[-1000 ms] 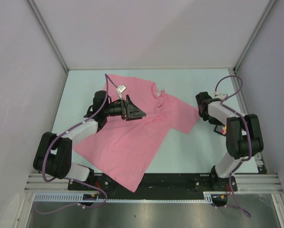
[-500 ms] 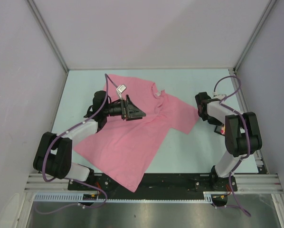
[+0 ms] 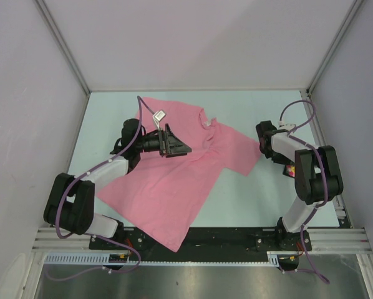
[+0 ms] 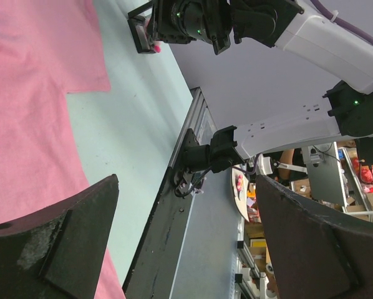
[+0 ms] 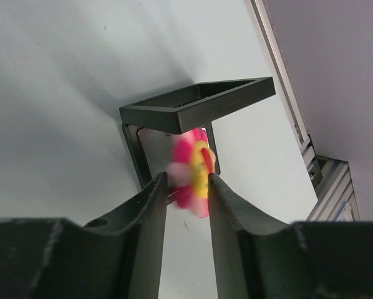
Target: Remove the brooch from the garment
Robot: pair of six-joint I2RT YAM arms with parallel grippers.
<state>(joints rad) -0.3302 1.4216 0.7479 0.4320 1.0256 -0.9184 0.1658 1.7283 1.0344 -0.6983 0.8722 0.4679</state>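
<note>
The pink T-shirt [image 3: 174,180] lies flat; the blurred flower brooch [image 5: 193,171] stands edge-on between the right fingers [image 5: 148,215], perhaps loose.

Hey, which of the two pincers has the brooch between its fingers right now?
The right pincer: the pink brooch sits between its fingers, over the open black box. The left pincer gapes wide and empty above the shirt.

White-and-black arms [image 3: 106,168], purple cables [image 3: 297,103]

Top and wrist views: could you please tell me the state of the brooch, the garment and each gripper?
brooch: off the garment, blurred, between the fingers of the right gripper.
garment: lying spread out flat.
left gripper: open, empty.
right gripper: fingers close around the brooch; grip unclear.
</note>
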